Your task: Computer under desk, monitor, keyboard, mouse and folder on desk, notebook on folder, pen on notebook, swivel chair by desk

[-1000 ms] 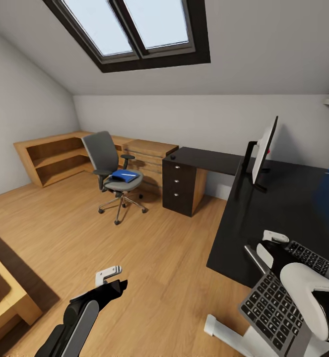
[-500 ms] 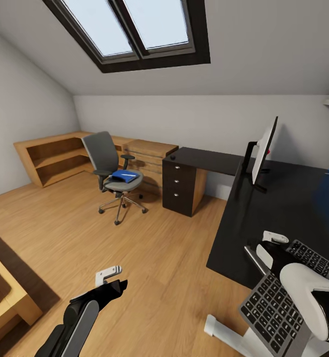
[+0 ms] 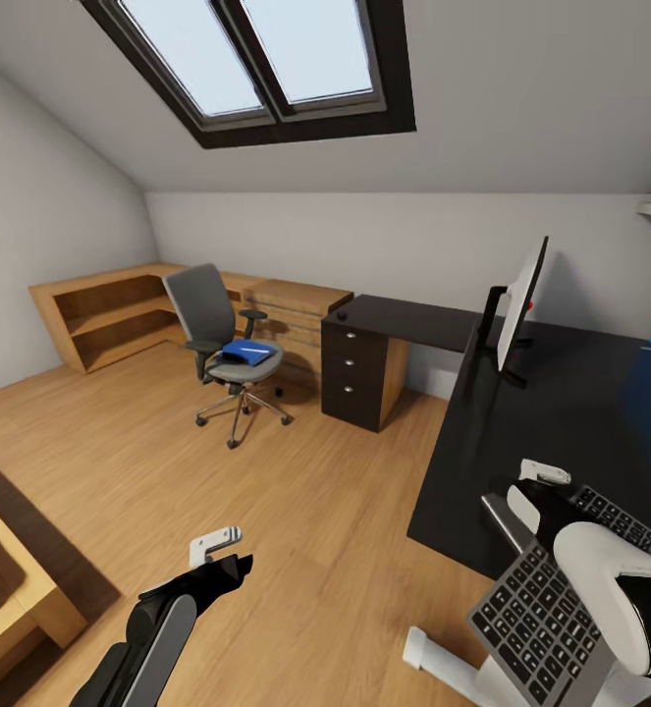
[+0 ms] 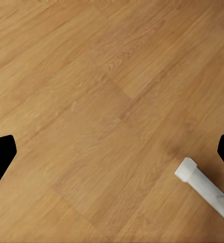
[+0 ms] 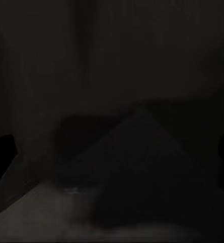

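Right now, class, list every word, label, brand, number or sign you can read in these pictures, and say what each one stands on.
No text can be read anywhere.
Keyboard: the key legends are too small and blurred to read.
Monitor: seen edge-on, no brand or label legible.
Folder on the swivel chair: plain blue, no readable title.
Desk: no markings.

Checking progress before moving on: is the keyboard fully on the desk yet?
No. The keyboard overhangs the desk edge, near the right gripper.
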Robot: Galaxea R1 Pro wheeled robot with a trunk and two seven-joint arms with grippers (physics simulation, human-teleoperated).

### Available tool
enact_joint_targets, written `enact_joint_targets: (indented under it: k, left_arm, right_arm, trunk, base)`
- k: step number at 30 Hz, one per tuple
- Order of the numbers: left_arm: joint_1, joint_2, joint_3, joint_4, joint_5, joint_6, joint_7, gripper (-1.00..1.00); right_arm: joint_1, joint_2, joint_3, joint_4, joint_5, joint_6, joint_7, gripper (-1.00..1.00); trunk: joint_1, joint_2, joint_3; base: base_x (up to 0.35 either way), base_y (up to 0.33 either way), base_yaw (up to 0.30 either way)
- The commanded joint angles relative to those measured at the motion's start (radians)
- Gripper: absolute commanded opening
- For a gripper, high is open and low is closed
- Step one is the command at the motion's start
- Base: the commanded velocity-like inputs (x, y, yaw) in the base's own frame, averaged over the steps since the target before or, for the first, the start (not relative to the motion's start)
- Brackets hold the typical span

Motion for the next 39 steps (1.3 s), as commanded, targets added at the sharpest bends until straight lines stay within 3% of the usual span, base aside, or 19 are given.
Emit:
enact_joint_targets:
  k: [1,14,24,31,34,37,39]
  left_arm:
    - [-0.001,0.000,-0.001,-0.001,0.011,0.002,0.010,1.00]
    - [-0.001,0.000,-0.002,0.005,0.009,0.002,0.010,1.00]
    - [-0.001,0.000,-0.002,0.009,0.006,0.002,0.010,1.00]
    - [-0.001,0.000,-0.002,0.010,0.008,0.002,0.010,1.00]
    - [-0.001,0.000,-0.002,0.012,0.008,0.002,0.010,1.00]
    - [-0.001,0.000,-0.002,0.013,0.007,0.002,0.010,1.00]
    - [-0.001,0.001,-0.002,0.014,0.006,0.002,0.010,1.00]
  right_arm:
    - [0.000,0.000,-0.002,-0.010,-0.003,0.006,-0.003,1.00]
    - [0.000,0.002,-0.004,-0.041,-0.003,0.002,-0.002,1.00]
    - [0.000,0.023,-0.005,-0.074,0.000,-0.056,-0.005,1.00]
    - [0.003,0.038,-0.007,-0.133,-0.002,-0.010,-0.005,1.00]
    - [0.022,0.041,-0.008,-0.197,-0.004,0.049,-0.005,1.00]
    - [0.095,0.044,-0.009,-0.367,-0.005,0.150,-0.006,1.00]
    - [0.223,0.047,-0.009,-0.619,-0.009,0.252,-0.011,1.00]
  trunk:
    - [-0.004,0.007,0.002]
    - [-0.054,0.098,0.043]
    - [-0.092,0.168,0.074]
    - [-0.119,0.217,0.096]
    - [-0.130,0.238,0.106]
    - [-0.142,0.259,0.115]
    - [-0.150,0.273,0.121]
  base:
    - [0.000,0.000,0.000]
    - [0.000,0.000,0.000]
    - [0.000,0.000,0.000]
    - [0.000,0.000,0.000]
    - [0.000,0.000,0.000]
    - [0.000,0.000,0.000]
    - [0.000,0.000,0.000]
